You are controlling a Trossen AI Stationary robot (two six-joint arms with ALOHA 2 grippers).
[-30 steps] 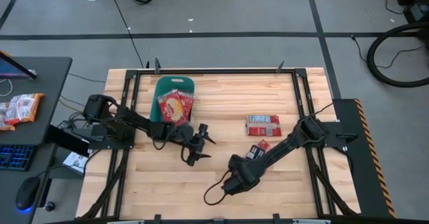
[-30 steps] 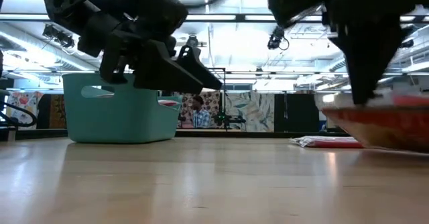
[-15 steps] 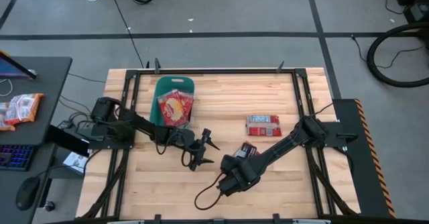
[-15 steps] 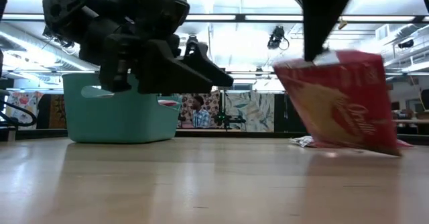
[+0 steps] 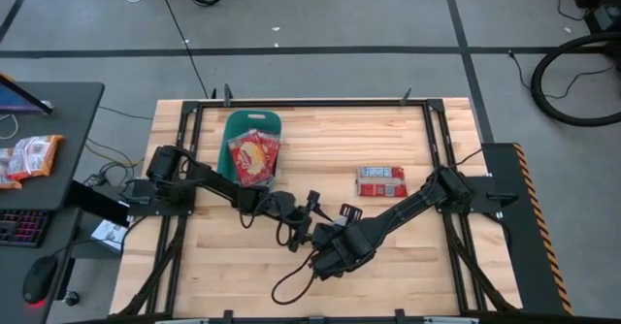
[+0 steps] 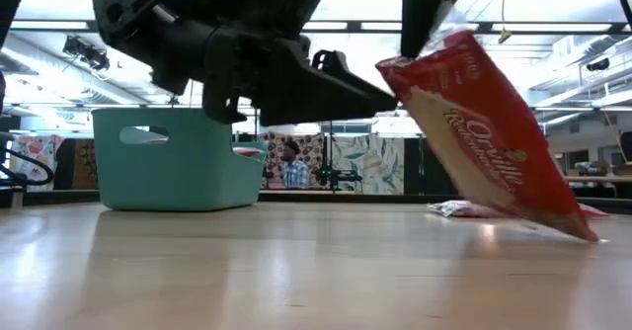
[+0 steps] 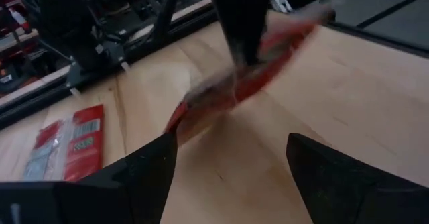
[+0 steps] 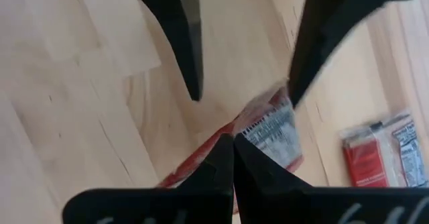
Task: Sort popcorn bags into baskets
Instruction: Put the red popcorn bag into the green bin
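the right gripper pinches the top edge of a red popcorn bag, which hangs tilted with its lower corner near the wooden worktop. the left gripper, fingers spread wide and holding nothing, sits just beside it. a teal basket holding popcorn bags stands at the back left. another bag lies flat to the right.
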